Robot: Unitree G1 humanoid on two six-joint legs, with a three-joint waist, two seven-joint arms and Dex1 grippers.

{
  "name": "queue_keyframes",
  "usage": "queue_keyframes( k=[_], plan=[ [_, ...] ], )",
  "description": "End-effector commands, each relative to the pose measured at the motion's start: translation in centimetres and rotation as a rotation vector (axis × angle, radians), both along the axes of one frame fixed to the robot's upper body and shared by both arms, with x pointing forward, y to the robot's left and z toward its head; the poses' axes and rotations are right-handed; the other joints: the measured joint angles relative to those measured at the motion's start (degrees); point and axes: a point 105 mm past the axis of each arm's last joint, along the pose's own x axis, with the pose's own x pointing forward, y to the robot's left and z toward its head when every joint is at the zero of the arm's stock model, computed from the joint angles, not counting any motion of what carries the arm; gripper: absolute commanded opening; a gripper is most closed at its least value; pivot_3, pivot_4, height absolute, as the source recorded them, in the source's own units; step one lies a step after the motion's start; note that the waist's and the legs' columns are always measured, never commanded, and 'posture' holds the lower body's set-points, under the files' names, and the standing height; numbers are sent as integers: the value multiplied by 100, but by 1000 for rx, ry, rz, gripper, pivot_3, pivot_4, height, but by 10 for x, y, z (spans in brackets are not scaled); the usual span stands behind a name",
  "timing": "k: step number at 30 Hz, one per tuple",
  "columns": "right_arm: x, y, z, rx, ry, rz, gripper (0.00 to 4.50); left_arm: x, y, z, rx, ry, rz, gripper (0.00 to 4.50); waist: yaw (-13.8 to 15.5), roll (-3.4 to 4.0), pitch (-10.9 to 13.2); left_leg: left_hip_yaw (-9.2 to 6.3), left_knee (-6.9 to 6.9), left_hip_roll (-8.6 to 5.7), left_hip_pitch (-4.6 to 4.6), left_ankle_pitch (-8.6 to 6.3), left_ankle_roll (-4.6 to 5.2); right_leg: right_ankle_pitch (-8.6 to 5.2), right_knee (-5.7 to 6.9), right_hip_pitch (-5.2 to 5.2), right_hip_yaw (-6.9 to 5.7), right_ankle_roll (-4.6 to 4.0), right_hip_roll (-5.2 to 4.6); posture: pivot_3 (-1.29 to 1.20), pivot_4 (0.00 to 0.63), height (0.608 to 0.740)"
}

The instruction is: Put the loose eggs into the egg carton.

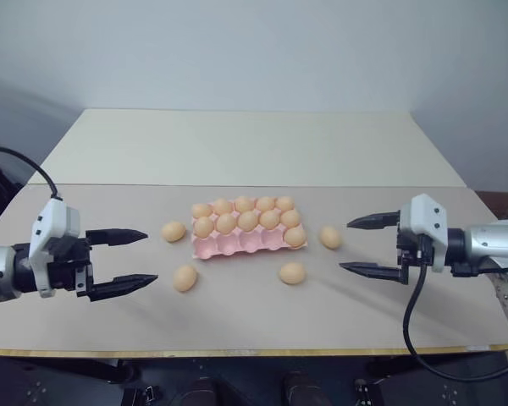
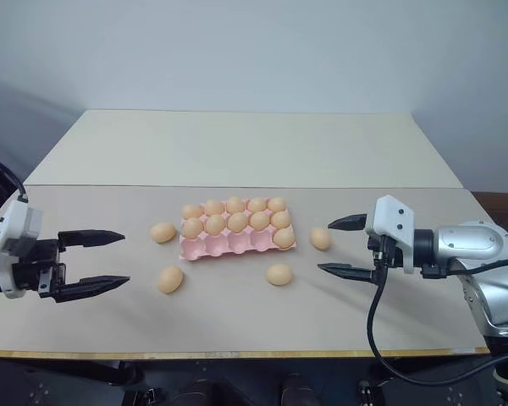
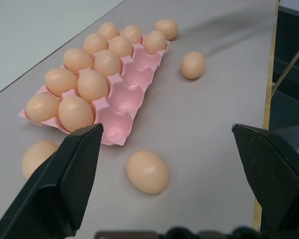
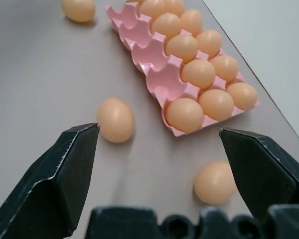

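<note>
Open left claw frames loose eggs beside the egg carton

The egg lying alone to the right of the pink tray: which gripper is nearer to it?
Right. The right gripper is open just beside that egg; the left gripper is open across the table, beyond the tray.

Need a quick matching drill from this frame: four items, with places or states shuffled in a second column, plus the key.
Column 1:
1. egg carton
2. left tool
3. near-right loose egg
4. far-left loose egg

Column 2:
A. open, empty, level with the carton on its left
B. on the table just off the carton's left end
C. four front cups empty
D. on the table in front of the carton's right end

Pairs: 1-C, 2-A, 3-D, 4-B
</note>
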Motion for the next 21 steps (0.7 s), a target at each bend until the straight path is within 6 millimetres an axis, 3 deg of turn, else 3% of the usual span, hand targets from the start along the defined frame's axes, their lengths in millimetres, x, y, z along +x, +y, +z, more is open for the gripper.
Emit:
queue_keyframes(
  k=[1, 7, 16, 19, 21],
  plan=[
    [22, 5, -6, -34, -56, -20, 4491, 2, -5, 6, 14, -37, -34, 4500, -26, 0, 0, 1, 0, 0, 1, 0, 0, 1, 1, -1, 2, -1, 1, 0, 150, 740],
    [60, 5, -43, -151, -76, -92, 4491, 5, -9, 8, 15, -48, -52, 4500, -8, 1, 1, 1, 0, 0, -9, 0, 0, 0, 1, -10, 1, -1, 1, 0, 150, 740],
    [89, 5, -63, -144, -86, -180, 4491, 2, -6, 6, 29, -50, -40, 4500, -4, 2, 1, 1, 0, 0, -5, 0, 0, 2, 5, -7, 0, -3, 1, 0, 150, 740],
    [92, 3, -67, -153, -90, -195, 3884, 2, -6, 6, 30, -53, -40, 4500, -7, 2, 1, 0, 0, 0, -4, 0, 0, 2, 6, -7, 0, -3, 1, 0, 150, 740],
    [93, 2, -68, -145, -79, -201, 3165, 2, -6, 6, 31, -55, -40, 4500, -7, 2, 1, 1, 0, 0, -5, 0, 0, 2, 6, -7, 0, -3, 0, 0, 150, 740]
  ],
)
